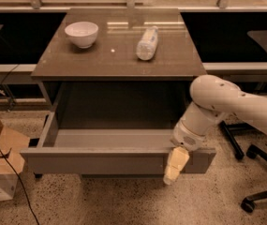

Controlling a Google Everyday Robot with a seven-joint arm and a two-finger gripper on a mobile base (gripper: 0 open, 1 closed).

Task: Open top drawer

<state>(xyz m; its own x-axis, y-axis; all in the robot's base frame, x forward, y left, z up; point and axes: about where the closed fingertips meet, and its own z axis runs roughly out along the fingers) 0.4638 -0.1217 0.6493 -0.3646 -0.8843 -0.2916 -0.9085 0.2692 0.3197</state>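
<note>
Gripper hanging over front rim of top drawer, probably hooking it for pulling; drawer gaping open; spread or pinching, cannot tell.

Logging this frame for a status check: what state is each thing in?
Top drawer: open, pulled well out.
Bowl: upright.
Bottle: lying on its side.
Gripper: at the right end of the drawer's front, hanging over its top edge.
Box: on the floor, flaps open.

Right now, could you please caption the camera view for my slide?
Gripper at the front of the open top drawer; bowl and bottle on the cabinet.
</note>
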